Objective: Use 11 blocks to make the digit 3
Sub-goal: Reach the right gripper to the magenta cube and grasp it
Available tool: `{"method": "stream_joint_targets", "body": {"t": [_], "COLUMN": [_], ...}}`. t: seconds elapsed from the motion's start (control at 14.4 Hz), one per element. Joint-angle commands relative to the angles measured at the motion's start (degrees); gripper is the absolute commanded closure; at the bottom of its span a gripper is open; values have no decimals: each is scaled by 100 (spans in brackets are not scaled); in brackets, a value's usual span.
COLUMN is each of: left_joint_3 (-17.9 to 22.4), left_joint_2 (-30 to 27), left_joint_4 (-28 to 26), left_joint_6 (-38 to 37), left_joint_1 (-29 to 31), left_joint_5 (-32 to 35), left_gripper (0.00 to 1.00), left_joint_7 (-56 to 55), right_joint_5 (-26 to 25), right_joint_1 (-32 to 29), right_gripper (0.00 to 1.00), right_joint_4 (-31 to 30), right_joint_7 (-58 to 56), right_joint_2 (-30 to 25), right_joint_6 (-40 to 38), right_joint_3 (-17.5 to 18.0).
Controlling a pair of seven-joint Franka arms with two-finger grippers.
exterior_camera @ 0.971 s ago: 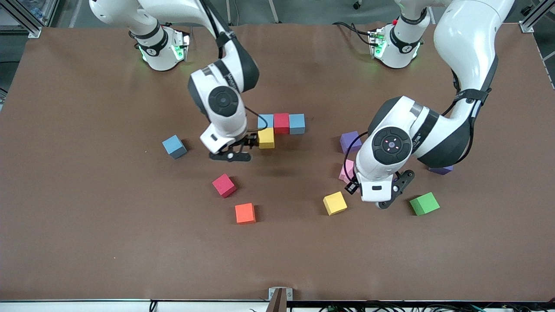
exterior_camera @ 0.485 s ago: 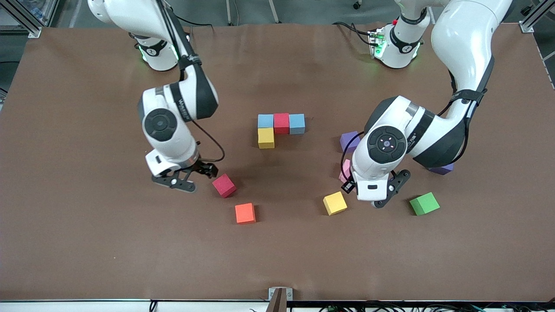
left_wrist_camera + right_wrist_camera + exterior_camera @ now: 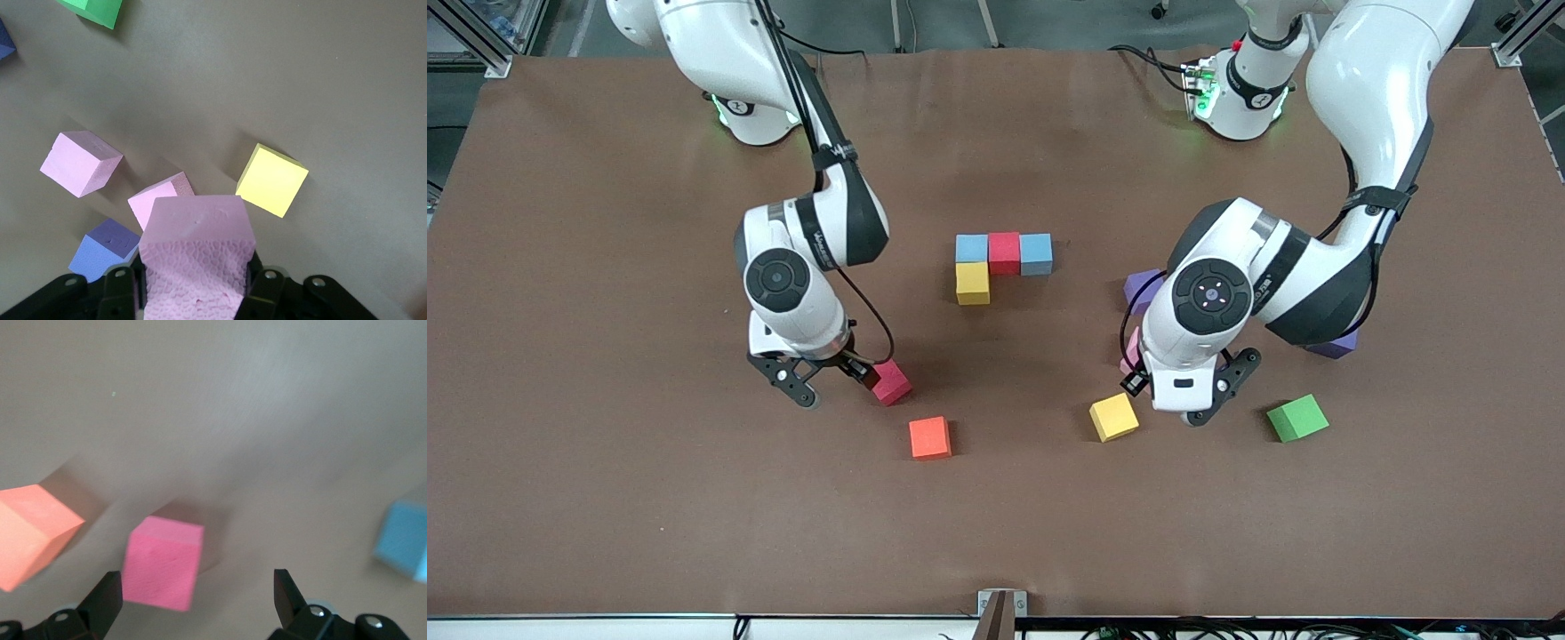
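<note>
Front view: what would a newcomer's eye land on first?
Probably the four-block cluster mid-table: blue, red and blue in a row, a yellow one nearer the camera. Then the left gripper, shut on a pink block above the loose blocks at its end, and the open right gripper beside the loose red block.

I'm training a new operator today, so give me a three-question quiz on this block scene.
1. True or false: the left pincer is shut on a pink block.
2. Which block lies below the open right pincer?
A. orange block
B. red block
C. green cube
3. Fill in: the yellow block in the started figure touches a light blue ____.

Key: 1 true; 2 B, the red block; 3 block.
</note>
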Motion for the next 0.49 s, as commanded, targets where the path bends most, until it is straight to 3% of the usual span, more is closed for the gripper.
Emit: {"method": "stream_joint_targets", "body": {"t": [0.0, 0.42], "left_joint_3": [25, 25], "left_joint_2": [-6, 3], "left_joint_4": [12, 21], "left_joint_6": [38, 46], "left_joint_1": [-30, -39], "left_joint_5": [66, 57], "left_gripper": [85, 85], "left_joint_7": [-34, -52], "right_joint_5": [536, 554], "right_joint_1": [51, 87], "right_gripper": [0, 0], "right_joint_4": [199, 199], "right_joint_7": [215, 224], "right_joint_2": [320, 655], "right_joint_6": [144, 486], "right_joint_3": [-1, 26]}}
